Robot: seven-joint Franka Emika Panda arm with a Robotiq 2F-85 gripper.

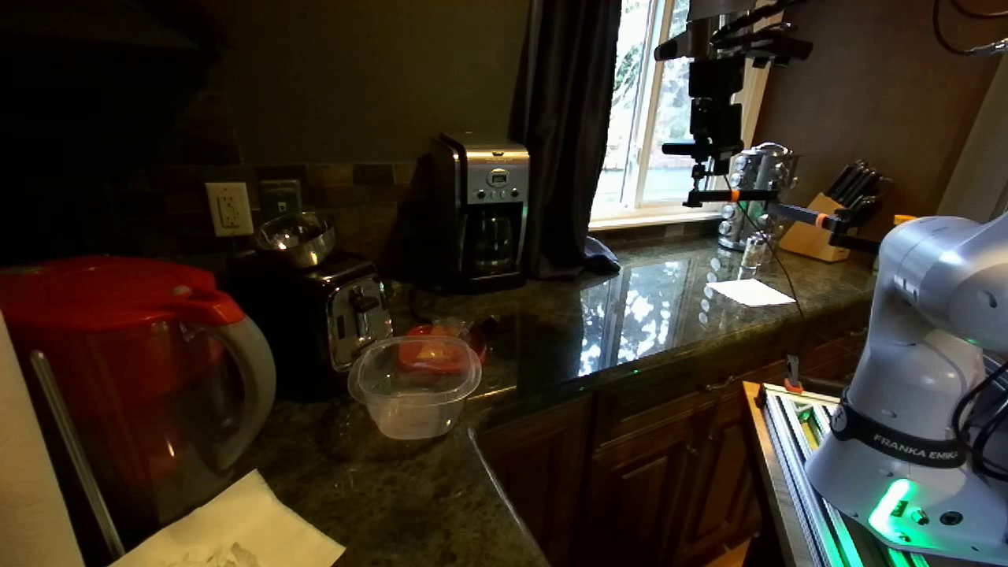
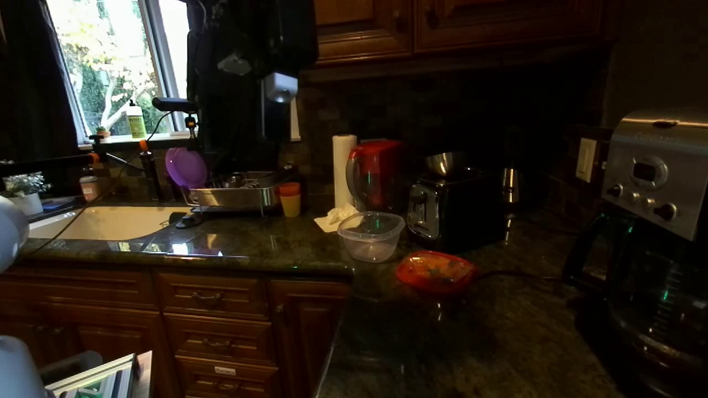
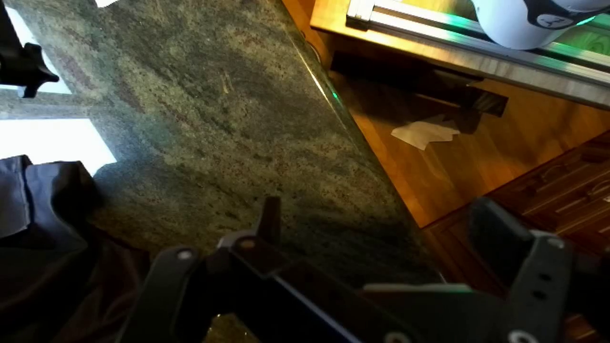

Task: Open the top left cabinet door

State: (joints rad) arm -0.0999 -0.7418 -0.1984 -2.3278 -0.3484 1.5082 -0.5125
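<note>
Wooden upper cabinet doors show at the top of an exterior view, cut off by the frame. The left door (image 2: 362, 30) and the right door (image 2: 509, 22) both look shut, with small dark knobs near their shared edge. My gripper (image 3: 383, 226) is open in the wrist view, its fingers wide apart with nothing between them. It is over the granite counter (image 3: 228, 133). In an exterior view my dark gripper (image 1: 715, 118) hangs in front of the window, its fingertips hard to make out. No cabinet door is at the fingers.
A coffee maker (image 1: 484, 213), toaster (image 2: 456, 210) with a metal bowl on top, clear plastic container (image 1: 415, 394), red lid (image 2: 437, 271) and red pitcher (image 1: 134, 370) stand on the counter. A dark curtain (image 1: 567, 142) hangs by the window. A camera arm (image 1: 811, 216) reaches close to my gripper.
</note>
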